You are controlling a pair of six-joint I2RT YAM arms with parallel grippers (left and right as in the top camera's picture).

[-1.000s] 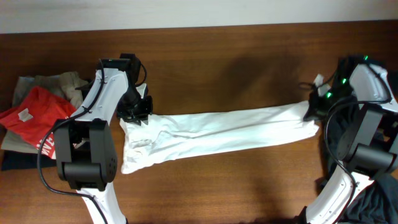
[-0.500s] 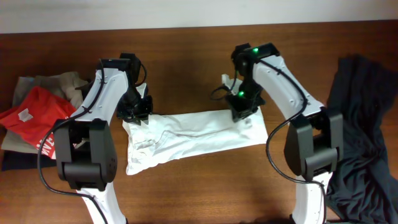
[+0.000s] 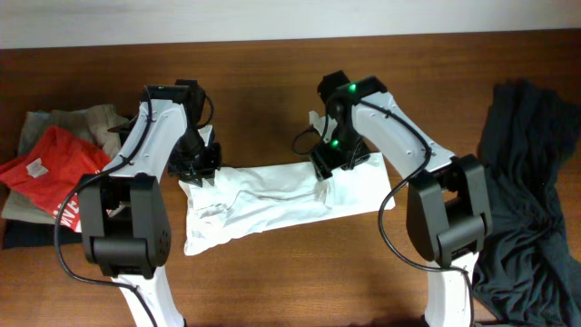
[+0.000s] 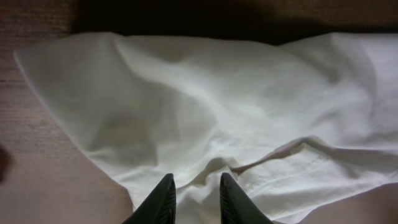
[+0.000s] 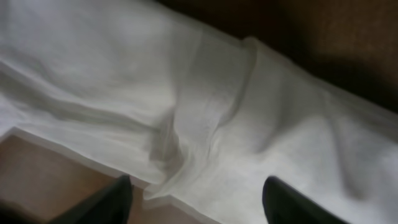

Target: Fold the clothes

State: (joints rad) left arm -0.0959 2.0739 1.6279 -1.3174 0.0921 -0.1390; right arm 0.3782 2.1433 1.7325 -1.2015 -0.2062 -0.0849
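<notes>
A long white garment (image 3: 263, 195) lies across the middle of the brown table (image 3: 300, 282), its right end doubled back over itself. At the garment's upper left corner my left gripper (image 3: 198, 169) hovers slightly open above the white cloth (image 4: 217, 106), with nothing between the two dark fingertips (image 4: 165, 198). Over the folded-back end hangs my right gripper (image 3: 327, 167). In the right wrist view its jaws stand wide apart above the white cloth (image 5: 249, 124), holding nothing, with a cloth edge and bare wood below.
A pile of clothes with a red shirt (image 3: 50, 173) on top and a beige piece (image 3: 77, 120) sits at the left edge. A dark grey garment (image 3: 526, 191) is heaped at the right edge and hangs over the table's front.
My right gripper carried the garment's right end leftward over the rest, shortening it, then opened and let go. The left gripper stayed in place.
</notes>
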